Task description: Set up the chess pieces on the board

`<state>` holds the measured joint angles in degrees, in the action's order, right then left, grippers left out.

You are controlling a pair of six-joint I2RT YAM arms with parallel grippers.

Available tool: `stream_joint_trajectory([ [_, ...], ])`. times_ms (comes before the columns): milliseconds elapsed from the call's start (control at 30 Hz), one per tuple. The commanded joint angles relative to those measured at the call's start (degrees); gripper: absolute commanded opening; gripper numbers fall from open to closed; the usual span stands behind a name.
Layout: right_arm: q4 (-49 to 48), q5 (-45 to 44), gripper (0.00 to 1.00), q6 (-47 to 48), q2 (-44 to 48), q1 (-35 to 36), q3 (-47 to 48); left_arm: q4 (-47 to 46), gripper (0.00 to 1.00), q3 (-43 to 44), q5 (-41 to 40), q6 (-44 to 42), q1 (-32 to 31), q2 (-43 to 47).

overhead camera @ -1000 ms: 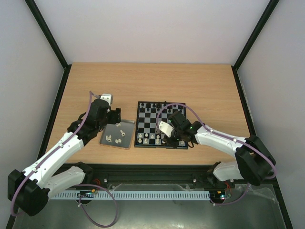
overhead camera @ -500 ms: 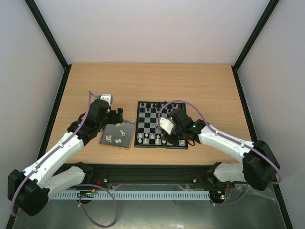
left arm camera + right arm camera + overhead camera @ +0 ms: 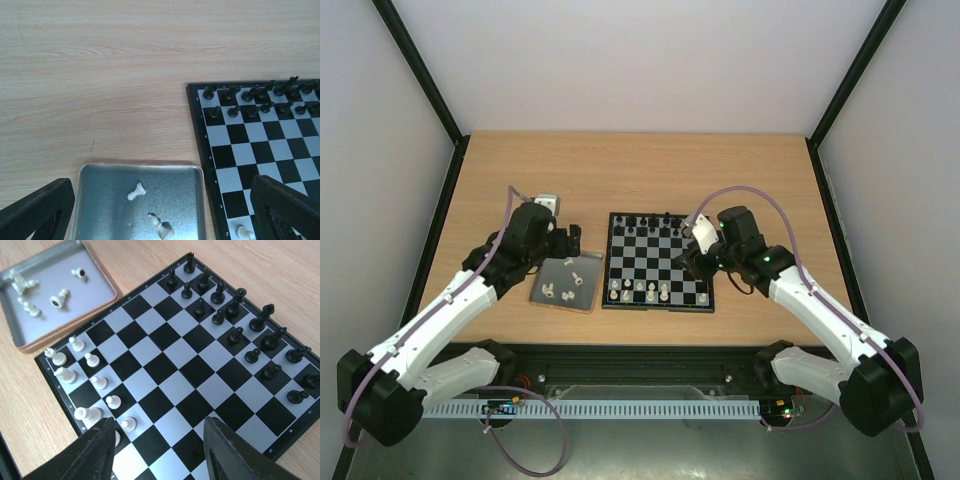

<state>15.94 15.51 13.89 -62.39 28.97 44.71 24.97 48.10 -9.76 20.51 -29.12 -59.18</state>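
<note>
Cream pawn (image 3: 136, 191) lies sideways in tray (image 3: 140, 166), just ahead of left fingers (image 3: 40, 210), spread empty; right fingers (image 3: 95, 452) parted too, farther off.

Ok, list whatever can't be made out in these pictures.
- Top view: chess pieces on the board too small to tell kinds.
- Left wrist: tray cut off by the bottom edge.
- Right wrist: board's near squares hidden behind the right tool.

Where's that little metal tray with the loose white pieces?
In the top view the tray lies on the table's left half, close beside the board's left edge, with a few white pieces in it.
</note>
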Motion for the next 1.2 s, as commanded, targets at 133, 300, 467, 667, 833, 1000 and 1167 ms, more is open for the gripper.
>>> stream_joint_trajectory([
  [133, 0.67, 1.55, 0.54, -1.16, 5.74, -0.49, -2.92, 3.79, 0.99, 2.64, -12.48, 8.06, 0.28, -5.33],
  [300, 0.52, 1.95, 0.55, -0.6, 6.6, -0.54, -4.19, 7.72, 0.68, 6.51, 1.36, 8.1, 0.66, -16.92],
  [467, 0.64, 2.08, 0.57, 0.23, 7.26, -0.54, -4.71, 5.77, 0.21, 3.99, 8.37, 14.72, 0.37, -19.55],
  [667, 0.83, 2.39, 0.57, 0.86, 7.38, -0.53, -4.85, 7.27, 0.25, 2.91, 9.89, 17.17, -1.25, -22.99],
  [833, 0.97, 2.65, 0.57, 1.3, 7.19, -0.52, -4.94, 8.9, 0.27, 2.19, 7.94, 18.21, -3.14, -27.02],
  [1000, 1.15, 2.96, 0.57, 1.49, 7.03, -0.53, -5.03, 8.35, 0.28, 1.19, 6.84, 18.69, -4.29, -29.62],
  [1167, 1.19, 3.21, 0.57, 1.71, 6.68, -0.58, -5.12, 8.93, 0.28, 1.47, 5.71, 18.43, -5.21, -31.96],
])
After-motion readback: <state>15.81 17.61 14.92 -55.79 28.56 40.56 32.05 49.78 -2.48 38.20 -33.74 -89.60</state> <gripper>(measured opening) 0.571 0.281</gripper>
